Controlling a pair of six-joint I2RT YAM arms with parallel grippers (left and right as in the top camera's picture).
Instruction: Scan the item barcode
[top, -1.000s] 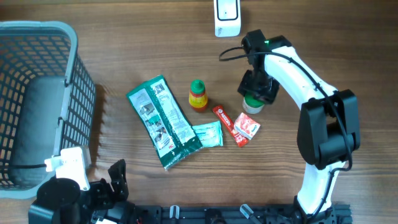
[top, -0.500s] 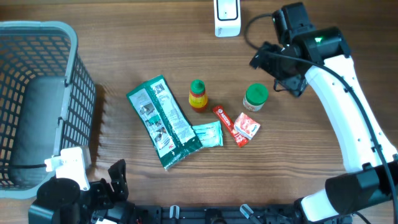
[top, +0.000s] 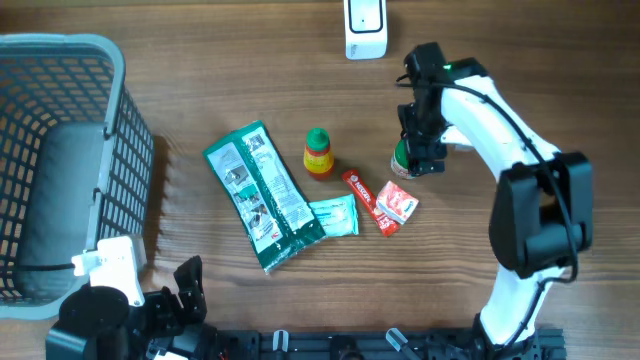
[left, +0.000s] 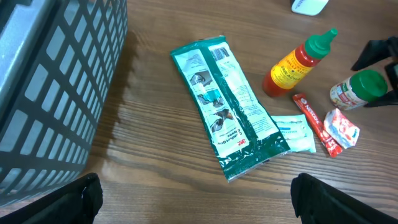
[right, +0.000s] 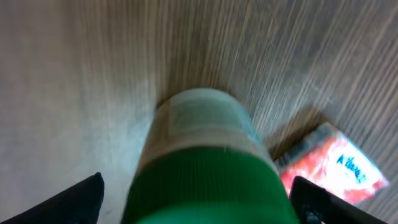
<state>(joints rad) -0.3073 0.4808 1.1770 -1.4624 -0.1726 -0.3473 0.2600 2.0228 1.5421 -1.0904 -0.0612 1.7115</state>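
A small jar with a green cap (top: 401, 160) stands on the wooden table, right of centre. My right gripper (top: 420, 148) hangs over it, open. In the right wrist view the green cap (right: 205, 180) fills the gap between the black fingertips (right: 81, 199), with table showing on either side. The jar (left: 356, 88) also shows in the left wrist view. A white barcode scanner (top: 366, 26) stands at the table's far edge. My left gripper (left: 208, 205) is open over bare wood at the front left, holding nothing.
A grey basket (top: 60, 160) stands at the left. A long green packet (top: 264, 195), a red sauce bottle with a green cap (top: 318, 153), a small pale teal sachet (top: 335, 215), a red stick sachet (top: 362, 192) and a red-and-white packet (top: 397, 207) lie mid-table.
The right gripper let go of the jar, swung up and to the right, then came back down over it with wider jaws. The jar stayed put. The left arm is still.
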